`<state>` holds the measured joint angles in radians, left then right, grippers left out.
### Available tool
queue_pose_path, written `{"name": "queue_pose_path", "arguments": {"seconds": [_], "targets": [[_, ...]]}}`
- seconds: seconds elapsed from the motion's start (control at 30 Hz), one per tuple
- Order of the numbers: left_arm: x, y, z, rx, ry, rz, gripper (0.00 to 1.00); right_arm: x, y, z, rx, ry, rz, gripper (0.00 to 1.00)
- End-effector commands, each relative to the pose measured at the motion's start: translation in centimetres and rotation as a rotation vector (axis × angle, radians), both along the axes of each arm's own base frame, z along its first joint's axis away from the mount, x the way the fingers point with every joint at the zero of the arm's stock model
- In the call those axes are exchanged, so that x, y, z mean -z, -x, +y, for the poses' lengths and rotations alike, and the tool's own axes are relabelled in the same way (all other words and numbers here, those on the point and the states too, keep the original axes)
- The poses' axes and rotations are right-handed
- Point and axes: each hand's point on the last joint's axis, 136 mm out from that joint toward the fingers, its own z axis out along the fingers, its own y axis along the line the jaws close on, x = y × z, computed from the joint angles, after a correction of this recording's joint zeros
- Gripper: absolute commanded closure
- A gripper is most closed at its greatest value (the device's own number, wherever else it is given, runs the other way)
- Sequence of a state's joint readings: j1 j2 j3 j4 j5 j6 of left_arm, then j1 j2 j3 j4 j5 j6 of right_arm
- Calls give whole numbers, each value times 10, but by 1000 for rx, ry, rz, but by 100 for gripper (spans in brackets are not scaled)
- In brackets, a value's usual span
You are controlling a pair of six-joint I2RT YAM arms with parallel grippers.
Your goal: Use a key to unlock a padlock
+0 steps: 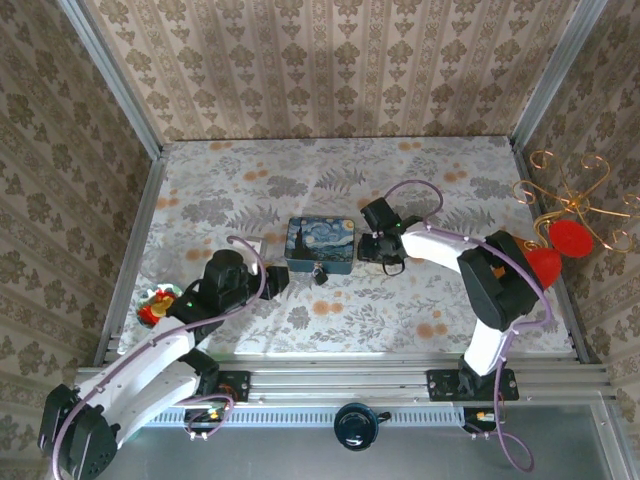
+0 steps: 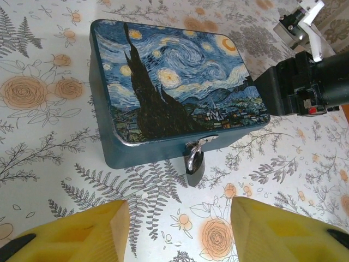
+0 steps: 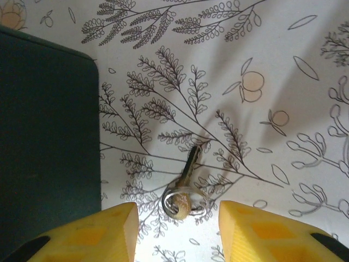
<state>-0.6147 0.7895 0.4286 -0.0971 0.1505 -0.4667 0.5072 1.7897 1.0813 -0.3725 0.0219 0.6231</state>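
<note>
The small dark padlock (image 2: 194, 162) hangs from the hasp on the front of a blue swirl-painted tin (image 2: 174, 82) and rests on the tablecloth; from above the padlock (image 1: 318, 271) sits at the tin's near edge. My left gripper (image 2: 180, 234) is open, its yellow fingers (image 2: 82, 234) spread a short way in front of the padlock and touching nothing. The key (image 3: 186, 180), on a wire ring, lies flat on the cloth beside the tin's right wall (image 3: 43, 142). My right gripper (image 3: 177, 234) is open, its fingers on either side of the key's head and apart from it.
From above, the left gripper (image 1: 276, 281) is left of the tin (image 1: 320, 245) and the right gripper (image 1: 373, 247) is at its right end. A gold wire stand with red discs (image 1: 570, 225) stands at the right edge. A small colourful object (image 1: 155, 305) lies at the left.
</note>
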Motion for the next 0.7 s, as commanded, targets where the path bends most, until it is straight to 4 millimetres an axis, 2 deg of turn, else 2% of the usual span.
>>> {"name": "queue_pose_path", "arguments": {"seconds": [0.0, 0.13, 0.33, 0.43, 0.67], "targets": [[-1, 1, 0, 17, 15, -21, 47, 10, 3, -7, -12, 63, 48, 55], [0, 1, 2, 11, 18, -21, 47, 18, 5, -7, -13, 83, 72, 55], [-1, 0, 5, -3, 26, -26, 46, 27, 12, -11, -14, 174, 88, 63], [-1, -2, 6, -14, 35, -28, 46, 34, 14, -9, -14, 191, 98, 64], [-3, -3, 6, -19, 47, -25, 46, 32, 15, -3, -27, 214, 74, 78]]}}
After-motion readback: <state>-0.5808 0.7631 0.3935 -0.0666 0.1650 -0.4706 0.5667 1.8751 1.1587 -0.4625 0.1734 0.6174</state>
